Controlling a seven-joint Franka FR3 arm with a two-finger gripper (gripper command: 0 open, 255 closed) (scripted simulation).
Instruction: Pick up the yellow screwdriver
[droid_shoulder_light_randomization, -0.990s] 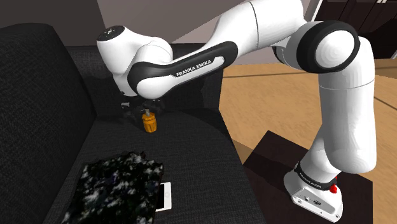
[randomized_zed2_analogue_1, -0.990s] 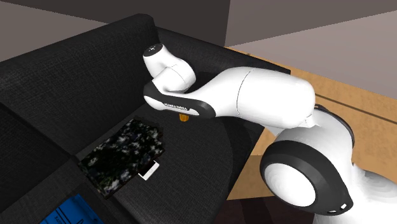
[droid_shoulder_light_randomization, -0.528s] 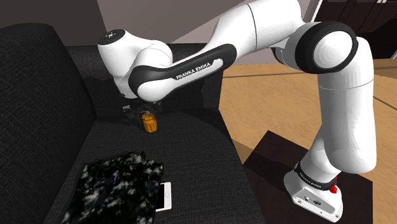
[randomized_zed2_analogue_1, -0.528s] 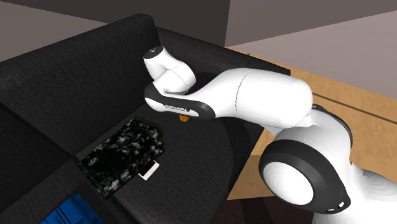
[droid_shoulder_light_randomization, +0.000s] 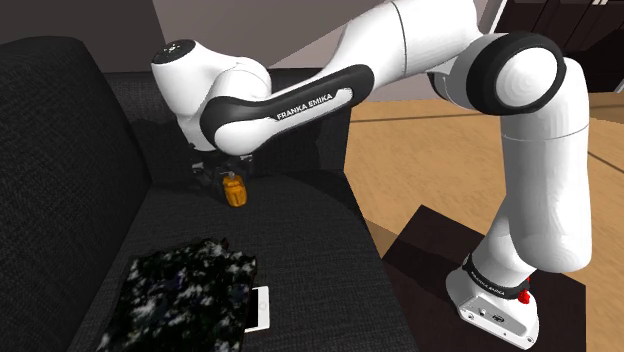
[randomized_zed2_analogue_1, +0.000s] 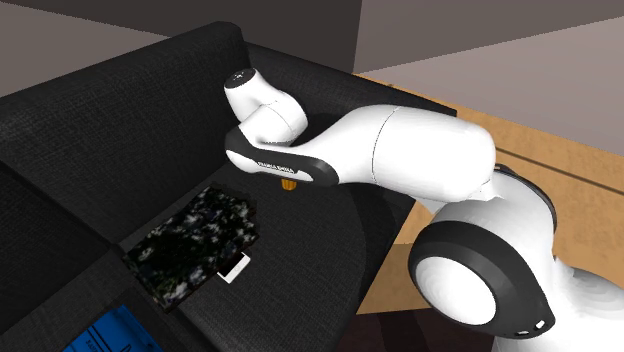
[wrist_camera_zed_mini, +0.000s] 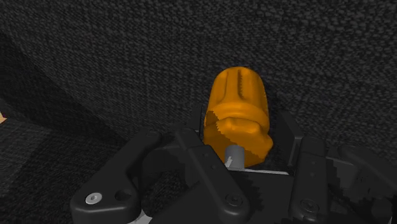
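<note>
Since half a second ago the arm's wrist sits a little higher in the shoulder view, and the orange handle under it seems to sit a touch higher too.

The claw (wrist_camera_zed_mini: 240, 139) is narrow, its black fingers pressed against either side of the screwdriver (wrist_camera_zed_mini: 236, 102). They hold it close to where the handle necks down to a short grey shaft. The screwdriver's long axis runs along the claw's own line: the shaft stub points back toward the hand and the fat ribbed end points away, down at the seat. From the shoulder view the claw (droid_shoulder_light_randomization: 228, 172) points straight down with the handle (droid_shoulder_light_randomization: 233, 191) hanging upright below it, right at the sofa (droid_shoulder_light_randomization: 290, 240) seat near the backrest. I cannot tell whether the handle's end touches the fabric.

Because the handle lies in line with the fingers, the next move is probably a straight pull upward. A round handle held this near its neck might slip.

Farther along the seat, well apart from the claw, lies a dark speckled cloth (droid_shoulder_light_randomization: 185, 290) with a white card (droid_shoulder_light_randomization: 259, 308) at its edge. Beyond the sofa are the wooden floor (droid_shoulder_light_randomization: 430, 170) and the stand (droid_shoulder_light_randomization: 440, 260).
</note>
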